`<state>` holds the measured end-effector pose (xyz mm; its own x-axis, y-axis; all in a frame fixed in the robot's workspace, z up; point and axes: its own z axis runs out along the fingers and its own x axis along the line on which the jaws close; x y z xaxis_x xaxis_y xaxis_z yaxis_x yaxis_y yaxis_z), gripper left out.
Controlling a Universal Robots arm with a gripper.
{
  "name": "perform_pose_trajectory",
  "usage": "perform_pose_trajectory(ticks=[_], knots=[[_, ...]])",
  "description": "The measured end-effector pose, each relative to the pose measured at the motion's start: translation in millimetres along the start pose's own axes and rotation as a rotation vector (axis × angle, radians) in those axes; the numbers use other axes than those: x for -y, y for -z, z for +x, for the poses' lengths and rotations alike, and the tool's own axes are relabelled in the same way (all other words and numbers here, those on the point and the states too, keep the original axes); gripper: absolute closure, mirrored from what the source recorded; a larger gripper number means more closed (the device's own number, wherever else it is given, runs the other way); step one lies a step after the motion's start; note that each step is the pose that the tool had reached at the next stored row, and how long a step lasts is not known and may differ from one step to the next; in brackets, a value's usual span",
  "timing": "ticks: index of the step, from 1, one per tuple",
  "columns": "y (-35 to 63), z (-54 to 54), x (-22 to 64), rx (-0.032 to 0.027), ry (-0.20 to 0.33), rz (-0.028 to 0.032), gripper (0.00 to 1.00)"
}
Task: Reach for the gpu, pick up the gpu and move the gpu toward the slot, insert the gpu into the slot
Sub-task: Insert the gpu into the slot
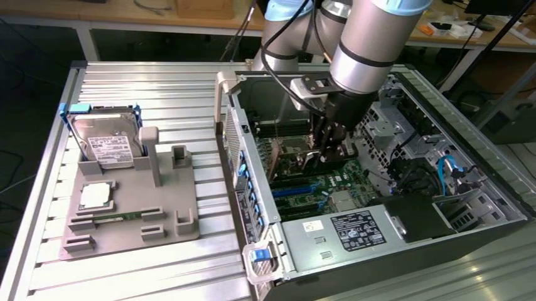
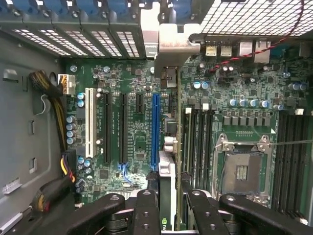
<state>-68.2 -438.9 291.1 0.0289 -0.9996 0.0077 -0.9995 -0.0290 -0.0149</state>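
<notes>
My gripper (image 1: 329, 149) hangs inside the open computer case (image 1: 251, 188), low over the motherboard (image 2: 132, 161). It is shut on the gpu (image 2: 167, 183), which the wrist view shows edge-on between the black fingers (image 2: 145, 208). The card's silver metal end (image 2: 171, 41) points at the case's rear slot openings. The long blue slot (image 2: 155, 129) runs parallel to the card and close beside it. In the exterior view the gpu (image 1: 312, 160) is a dark upright sliver under the fingers, near the blue slots (image 1: 295, 186). I cannot tell whether the card touches the slot.
On the ribbed table, a grey holder (image 1: 172, 216) carries a silver hard drive (image 1: 105, 141), a processor chip (image 1: 96, 195) and a green memory stick (image 1: 117, 217). Inside the case are the empty processor socket (image 2: 242, 171), a white slot (image 2: 89, 122), cable bundles (image 2: 61, 169) and the power supply (image 1: 352, 229).
</notes>
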Motion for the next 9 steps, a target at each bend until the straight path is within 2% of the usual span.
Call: perform_pose_trajectory(ticks=[5, 9], knots=[[-5.5, 2.9, -2.6, -0.0035, 0.000, 0.0000, 0.73], [-8.9, 4.0, -9.6, -0.0045, 0.000, 0.0000, 0.73]])
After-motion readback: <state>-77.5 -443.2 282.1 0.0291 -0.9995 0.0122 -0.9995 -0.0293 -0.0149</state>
